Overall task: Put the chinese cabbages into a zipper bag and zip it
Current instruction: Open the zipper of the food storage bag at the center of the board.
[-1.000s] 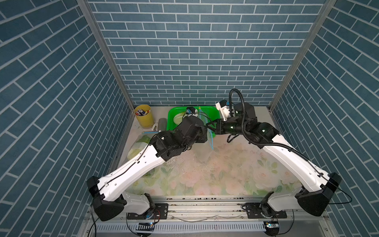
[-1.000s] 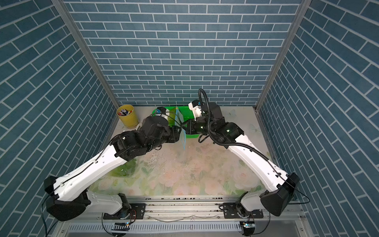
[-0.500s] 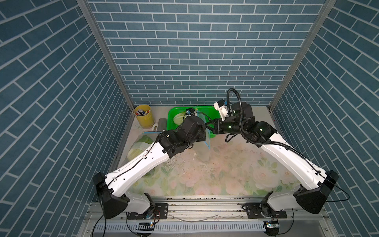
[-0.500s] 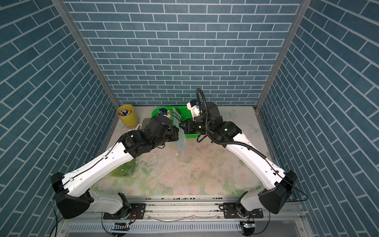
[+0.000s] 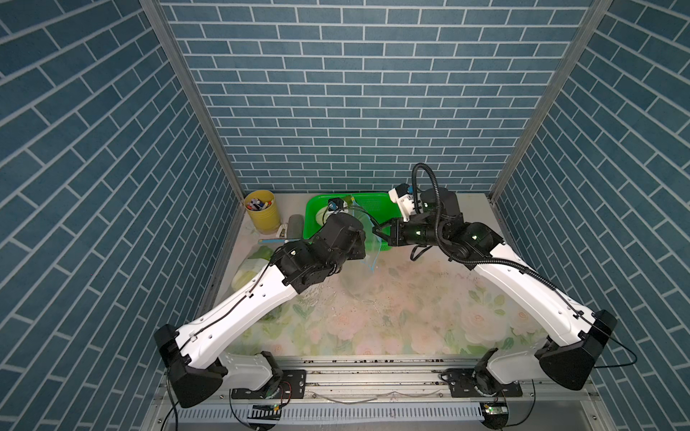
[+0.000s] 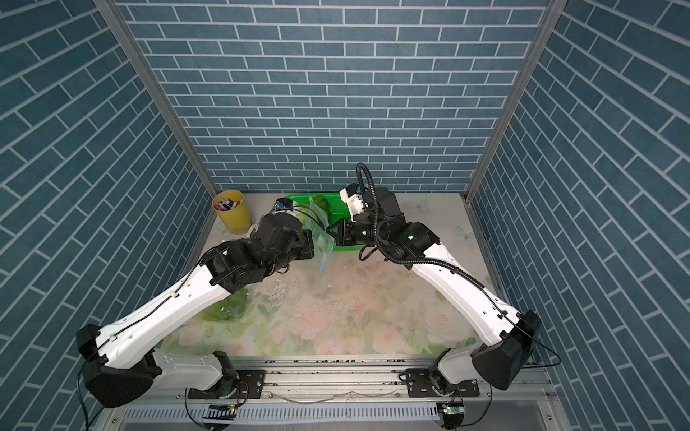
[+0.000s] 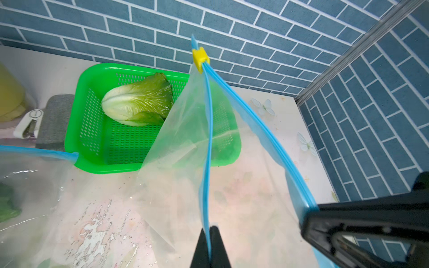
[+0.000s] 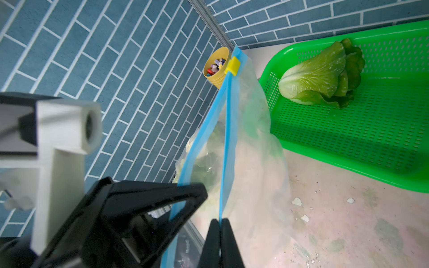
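Now L gripper (image 7: 210, 232) clenched on one blue zip strip of zipper bag (image 7: 185, 139), R gripper (image 8: 219, 222) clenched on opp. strip. Mouth held apart, bag upright nr back edge of table (image 5: 410, 317). Yellow slider (image 7: 200, 58) at strip end. One chinese cabbage (image 7: 137, 102) lies in green basket (image 7: 111, 169) at back edge. Another cabbage (image 5: 247, 270) at table's L edge, partly under L arm.
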`<action>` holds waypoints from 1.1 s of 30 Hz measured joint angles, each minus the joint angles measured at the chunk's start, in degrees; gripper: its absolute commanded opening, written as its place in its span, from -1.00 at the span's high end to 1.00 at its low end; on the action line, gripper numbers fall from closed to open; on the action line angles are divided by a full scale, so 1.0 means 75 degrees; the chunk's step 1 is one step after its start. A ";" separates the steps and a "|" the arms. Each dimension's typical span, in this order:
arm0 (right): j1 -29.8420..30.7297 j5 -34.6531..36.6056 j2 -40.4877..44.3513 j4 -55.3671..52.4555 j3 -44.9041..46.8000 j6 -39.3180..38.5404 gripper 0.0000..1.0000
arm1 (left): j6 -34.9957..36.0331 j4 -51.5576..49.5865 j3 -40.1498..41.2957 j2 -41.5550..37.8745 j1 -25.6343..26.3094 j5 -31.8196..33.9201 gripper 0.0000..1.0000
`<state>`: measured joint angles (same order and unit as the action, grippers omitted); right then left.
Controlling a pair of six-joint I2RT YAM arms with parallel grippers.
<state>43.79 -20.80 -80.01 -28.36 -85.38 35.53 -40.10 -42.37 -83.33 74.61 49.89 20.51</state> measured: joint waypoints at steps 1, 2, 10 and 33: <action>0.0003 0.0032 0.0070 -0.0017 0.0143 0.0000 1.00 | 0.0029 -0.0125 0.0000 -0.0035 0.0003 0.0079 1.00; 0.0006 0.0085 0.0149 0.0000 0.0306 0.0000 1.00 | 0.0079 -0.0259 -0.0003 -0.0064 0.0009 0.0169 1.00; 0.0006 0.0632 0.0379 -0.0111 0.1177 -0.0061 0.83 | 0.0656 -0.0979 -0.0417 0.0207 0.0047 0.0361 1.00; -0.0061 0.1711 -0.0912 -0.0376 0.1985 -0.0746 0.01 | 0.1035 -0.1189 -0.0484 0.0801 0.0087 0.0761 1.00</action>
<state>43.33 -7.97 -86.85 -31.18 -70.50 29.93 -32.34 -51.29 -86.96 80.62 50.54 26.22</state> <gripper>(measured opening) 0.491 0.047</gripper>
